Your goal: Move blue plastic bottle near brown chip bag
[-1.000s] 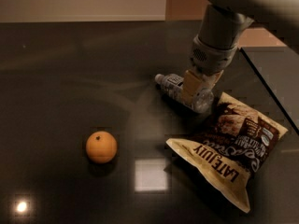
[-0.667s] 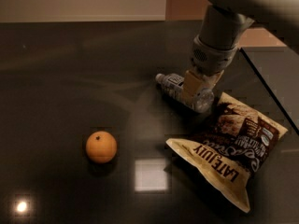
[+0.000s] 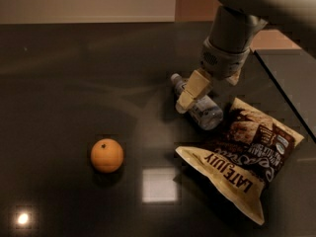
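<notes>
Bottle (image 3: pixel 203 111) lying on dark counter (image 3: pixel 74 73), just beside chip bag (image 3: pixel 242 159), end effector (image 3: pixel 205 95) over it, released, orange (image 3: pixel 106 155) well apart

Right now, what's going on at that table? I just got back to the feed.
The robot's single arm has its gripper down at the blue plastic bottle. The bottle lies on its side on the dark table, cap end pointing away from the brown chip bag. Its other end is close beside the bag's upper edge. An orange sits well apart, toward the image's left.
</notes>
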Tool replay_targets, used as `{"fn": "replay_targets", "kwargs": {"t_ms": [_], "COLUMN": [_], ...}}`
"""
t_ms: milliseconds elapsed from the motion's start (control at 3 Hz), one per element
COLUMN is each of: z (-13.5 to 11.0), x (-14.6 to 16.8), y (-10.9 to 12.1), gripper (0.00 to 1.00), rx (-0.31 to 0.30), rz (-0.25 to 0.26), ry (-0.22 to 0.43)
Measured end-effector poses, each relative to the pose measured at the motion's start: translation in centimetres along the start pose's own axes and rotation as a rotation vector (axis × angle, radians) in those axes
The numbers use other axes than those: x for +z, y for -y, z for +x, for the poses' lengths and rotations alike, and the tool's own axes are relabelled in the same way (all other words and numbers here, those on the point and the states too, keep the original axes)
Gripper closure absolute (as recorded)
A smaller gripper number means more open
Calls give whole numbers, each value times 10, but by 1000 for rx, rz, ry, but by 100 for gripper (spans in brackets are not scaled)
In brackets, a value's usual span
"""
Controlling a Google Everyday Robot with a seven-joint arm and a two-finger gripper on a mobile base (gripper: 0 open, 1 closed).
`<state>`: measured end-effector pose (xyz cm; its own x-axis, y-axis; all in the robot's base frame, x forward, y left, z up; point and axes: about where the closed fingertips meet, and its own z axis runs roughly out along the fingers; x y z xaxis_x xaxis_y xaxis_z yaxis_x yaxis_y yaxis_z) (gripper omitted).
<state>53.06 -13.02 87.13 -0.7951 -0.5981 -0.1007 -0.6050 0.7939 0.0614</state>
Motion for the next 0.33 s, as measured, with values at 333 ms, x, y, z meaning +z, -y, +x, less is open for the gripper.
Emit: {"fn": "replay_targets", "kwargs": {"t_ms": [333], "z": [0], "x": [0], "y": [0], "gripper": [0], "rx": [0], "rz": [0], "ry": [0]}}
